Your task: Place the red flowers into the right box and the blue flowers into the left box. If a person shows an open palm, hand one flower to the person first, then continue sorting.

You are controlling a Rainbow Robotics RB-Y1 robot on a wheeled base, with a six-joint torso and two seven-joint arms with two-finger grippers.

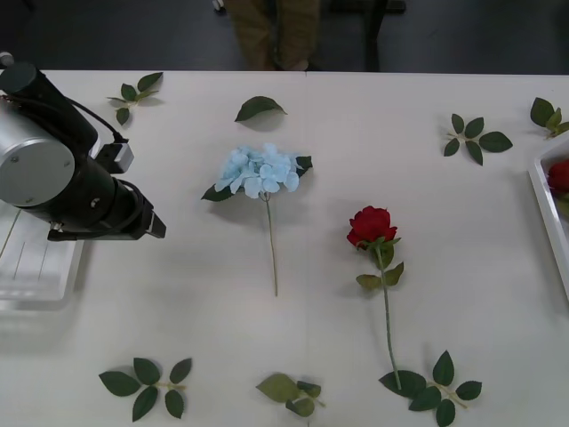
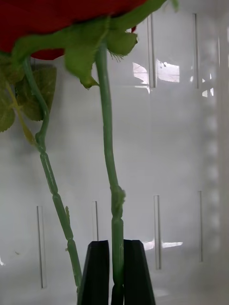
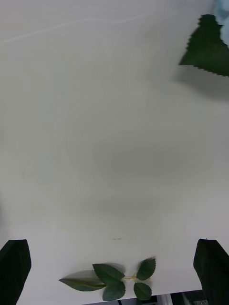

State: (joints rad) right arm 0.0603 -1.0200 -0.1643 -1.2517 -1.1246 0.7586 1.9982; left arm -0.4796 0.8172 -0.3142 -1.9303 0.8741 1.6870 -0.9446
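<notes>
Currently right gripper (image 2: 116, 271) pinches the green stem of a red rose (image 2: 62, 24), black fingers (image 2: 95, 271) pressed on it, over the slotted white base of the right box (image 2: 181, 143); second stem alongside. Left gripper (image 3: 114, 271) hovers over bare table (image 1: 178, 267) near the left box (image 1: 36, 276), fingers spread wide, holding nothing. Blue flower (image 1: 260, 171) lies mid-table, another red flower (image 1: 371, 224) just right of it, apart. Loose leaf sprigs (image 1: 147, 387) scattered around. Right box rim (image 1: 544, 200) at table's right edge, red bloom inside.

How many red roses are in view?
3: one rose lying mid-table; one stem gripped by the right hand over the right box; another stem beside it. More may be hidden.
</notes>
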